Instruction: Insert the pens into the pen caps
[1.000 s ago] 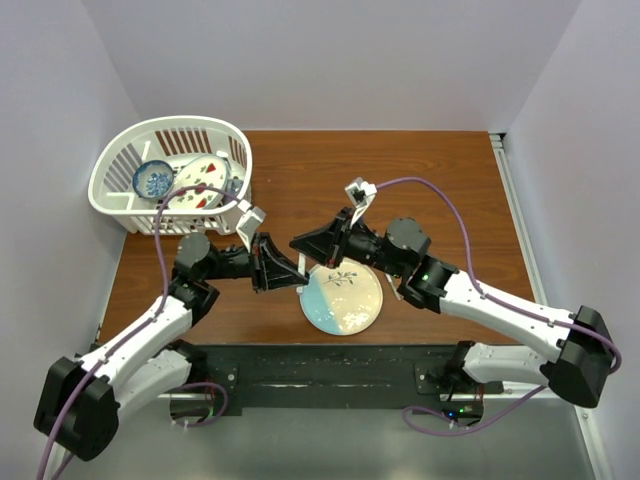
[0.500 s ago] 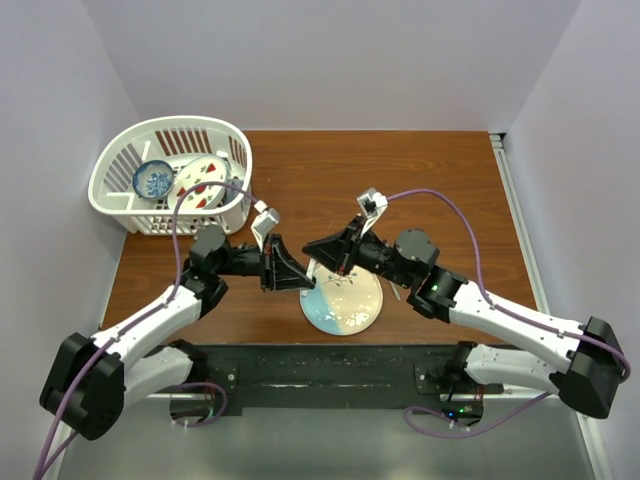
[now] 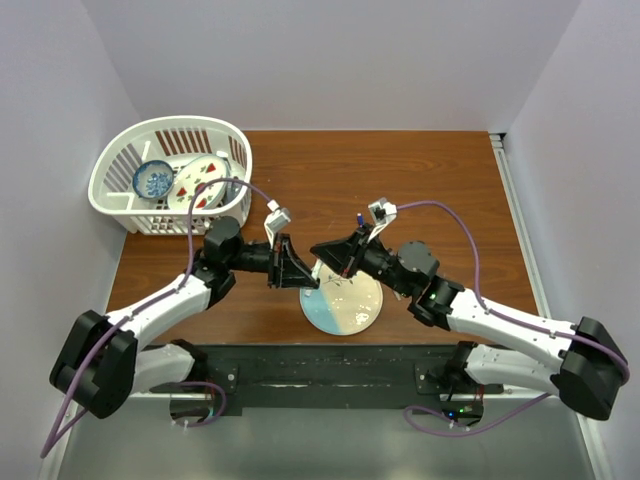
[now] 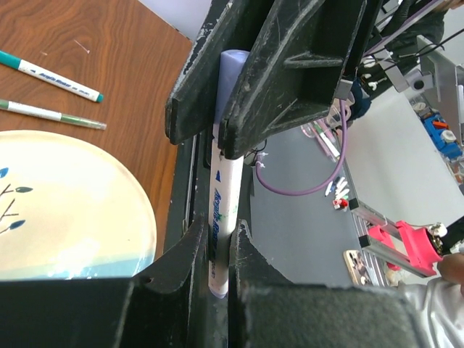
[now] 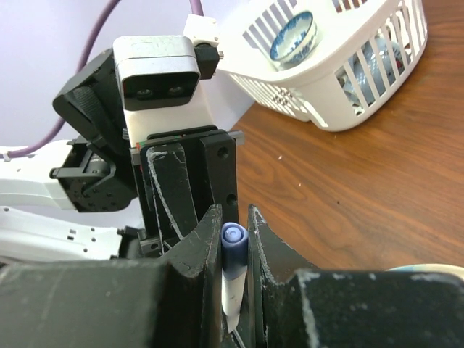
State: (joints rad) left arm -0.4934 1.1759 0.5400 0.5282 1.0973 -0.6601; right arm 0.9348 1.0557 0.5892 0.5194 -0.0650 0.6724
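Firmly, left hand (image 4: 217, 230) clamped on white pen (image 4: 222, 190), right hand (image 5: 233, 214) clenched around purple cap (image 5: 232, 241)

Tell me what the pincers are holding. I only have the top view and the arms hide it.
Observer: In the left wrist view, the left pincer is shut on a white pen that sticks out past its fingertips.
Operator: And the right?
Observer: In the right wrist view, the right pincer is shut on a lilac cap. The pen runs up to it, but I can't tell if it's seated.
Operator: Any uncapped pens around?
Observer: Two loose pens lie on the table beside the plate: one teal-tipped, one thin green.
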